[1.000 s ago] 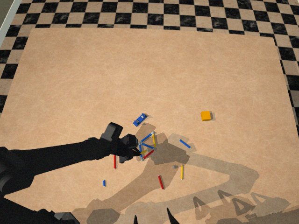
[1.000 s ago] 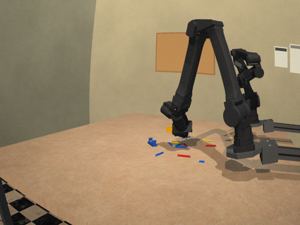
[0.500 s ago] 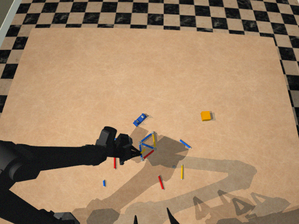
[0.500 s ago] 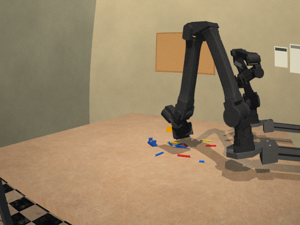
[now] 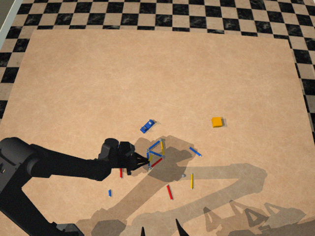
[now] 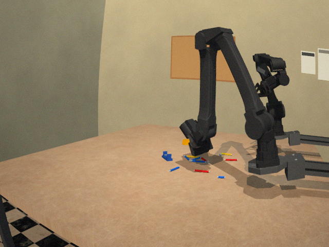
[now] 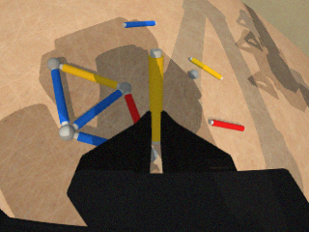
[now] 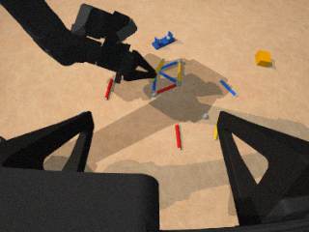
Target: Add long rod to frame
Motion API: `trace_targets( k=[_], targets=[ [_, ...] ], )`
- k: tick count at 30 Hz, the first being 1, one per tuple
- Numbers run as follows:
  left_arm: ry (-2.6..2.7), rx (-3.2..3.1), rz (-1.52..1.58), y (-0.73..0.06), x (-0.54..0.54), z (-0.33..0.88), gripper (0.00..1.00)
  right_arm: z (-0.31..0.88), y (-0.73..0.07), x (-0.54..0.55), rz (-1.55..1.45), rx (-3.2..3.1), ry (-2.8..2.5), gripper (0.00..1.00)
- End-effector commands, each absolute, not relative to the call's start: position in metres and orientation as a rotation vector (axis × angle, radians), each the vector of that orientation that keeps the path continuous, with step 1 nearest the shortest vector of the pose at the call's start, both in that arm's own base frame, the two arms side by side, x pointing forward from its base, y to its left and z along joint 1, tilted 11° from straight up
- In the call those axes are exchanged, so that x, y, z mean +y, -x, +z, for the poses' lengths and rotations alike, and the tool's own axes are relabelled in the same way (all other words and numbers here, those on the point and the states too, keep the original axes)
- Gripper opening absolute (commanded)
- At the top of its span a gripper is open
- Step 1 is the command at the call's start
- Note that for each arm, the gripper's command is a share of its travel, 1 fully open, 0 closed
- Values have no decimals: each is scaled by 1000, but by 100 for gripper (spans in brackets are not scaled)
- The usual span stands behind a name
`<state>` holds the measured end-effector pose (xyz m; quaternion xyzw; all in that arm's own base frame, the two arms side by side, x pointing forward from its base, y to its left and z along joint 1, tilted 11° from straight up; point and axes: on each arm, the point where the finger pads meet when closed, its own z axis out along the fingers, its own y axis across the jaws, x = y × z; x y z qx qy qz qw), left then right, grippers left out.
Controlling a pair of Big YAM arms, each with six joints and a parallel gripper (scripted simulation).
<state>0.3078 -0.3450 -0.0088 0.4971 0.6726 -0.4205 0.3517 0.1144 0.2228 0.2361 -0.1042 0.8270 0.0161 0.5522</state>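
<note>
The frame (image 5: 155, 153) lies flat on the table: blue, yellow and red rods joined by grey steel balls, also seen in the left wrist view (image 7: 87, 100). My left gripper (image 5: 145, 160) is shut on a long yellow rod (image 7: 154, 93) and holds it low at the frame's near-left edge. The rod points forward past the frame's ball (image 7: 126, 87), and its far end hangs just to the right of that ball. My right gripper (image 8: 155, 118) is wide open and empty, raised high and well back from the frame (image 8: 166, 76); it also shows in the exterior view (image 6: 259, 89).
Loose on the table are a blue rod (image 5: 195, 151), a yellow rod (image 5: 191, 181), two red rods, a short blue rod (image 5: 109, 192) and a steel ball (image 5: 182, 175). A blue block with upright pieces and an orange cube (image 5: 216, 122) lie beyond.
</note>
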Motion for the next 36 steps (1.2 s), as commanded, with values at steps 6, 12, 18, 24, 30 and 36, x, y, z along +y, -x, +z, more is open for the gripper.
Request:
trace_targets(
  k=[6,12,18,24,30,36],
  targets=[
    [-1130,1761,-1175,-308,-341,-16,0,245,-113,229,69,1958,222,100],
    [-1143,1741,-1165,-310,-343,-14,0,245,-113,229,69,1958,222,100],
    [-1143,1741,-1165,-310,-343,-14,0,245,-113,229,69,1958,222,100],
    [-1137,1760,-1165,-306,-336,-19,0,245,-113,229,69,1958,222,100],
    [-1124,1788,-1180,-301,-330,-25,0,245,-113,229,69,1958,222,100],
    [-1138,1776,-1183,-300,-335,-24,0,245,-113,229,69,1958,222,100]
  ],
)
